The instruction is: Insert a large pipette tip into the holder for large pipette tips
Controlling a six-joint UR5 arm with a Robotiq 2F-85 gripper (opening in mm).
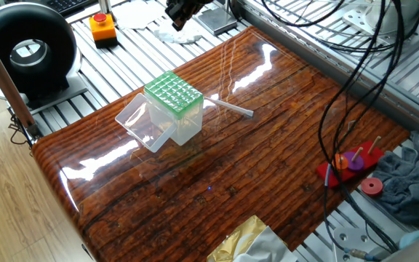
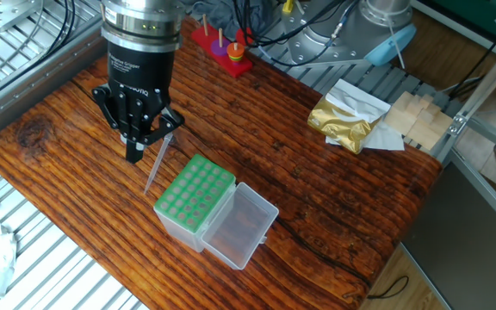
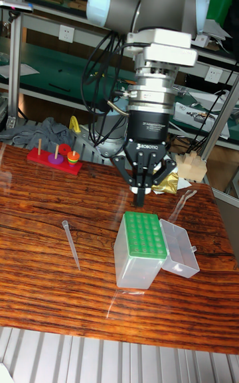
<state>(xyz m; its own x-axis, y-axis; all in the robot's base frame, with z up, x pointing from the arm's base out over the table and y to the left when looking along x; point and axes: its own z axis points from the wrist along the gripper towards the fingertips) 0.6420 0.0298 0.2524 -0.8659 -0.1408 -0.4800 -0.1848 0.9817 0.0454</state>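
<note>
The holder for large pipette tips (image 1: 173, 98) (image 2: 195, 198) (image 3: 142, 237) is a clear box with a green grid top, standing on the wooden table with its clear lid (image 2: 241, 226) hinged open beside it. The large pipette tip (image 1: 231, 107) (image 2: 156, 168) (image 3: 71, 242) lies flat on the table just beside the holder, apart from it. My gripper (image 2: 134, 153) (image 3: 140, 202) (image 1: 180, 10) hangs in the air above the table, over the area by the tip and holder. Its fingers point down and are shut with nothing between them.
A red peg toy with rings (image 1: 355, 164) (image 2: 222, 47) (image 3: 56, 157) sits at one table edge. A gold foil bag (image 2: 347, 116) and wooden blocks (image 2: 416, 116) lie at the same edge. A grey cloth (image 1: 413, 182), an orange button box (image 1: 102, 28) and hanging black cables (image 1: 340, 87) are nearby.
</note>
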